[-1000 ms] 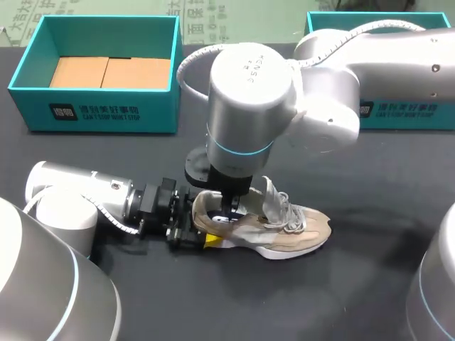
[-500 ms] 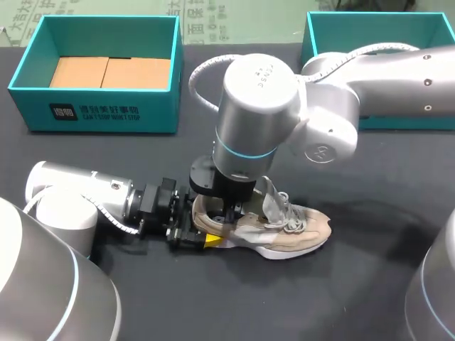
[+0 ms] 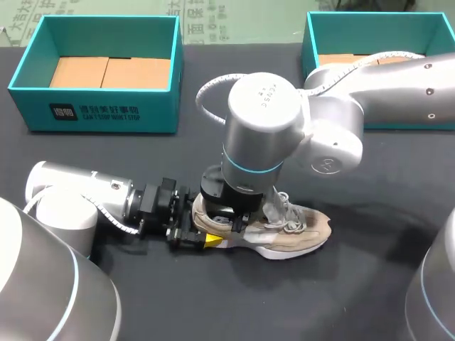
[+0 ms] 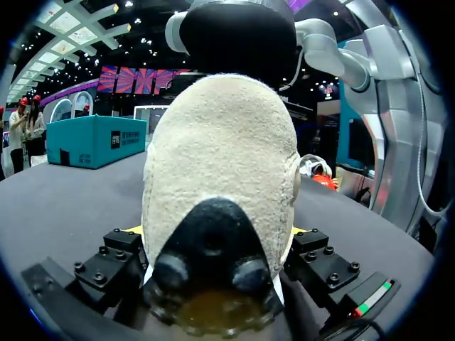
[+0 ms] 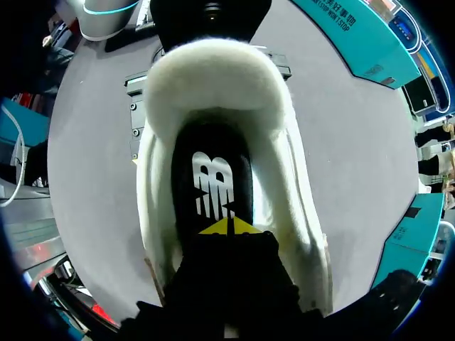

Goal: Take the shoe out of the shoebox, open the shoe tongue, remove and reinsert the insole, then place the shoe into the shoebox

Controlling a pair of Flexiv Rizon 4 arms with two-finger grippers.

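A beige sneaker lies on the black table, toe to the right, its grey tongue pulled up. My left gripper lies low at the heel. In the left wrist view the heel fills the space between its fingers, which press on both sides. My right gripper comes straight down into the shoe's opening. In the right wrist view its yellow tips are shut together and rest on the black insole, which lies flat inside the padded collar.
A teal shoebox with a cardboard liner stands at the back left. A second teal box stands at the back right, partly behind my right arm. Bare black table lies in front of the shoe and to its right.
My right arm's wrist has shifted to the right and sunk lower over the shoe, pushing its gripper further in. The left gripper and the shoe have stayed in place.
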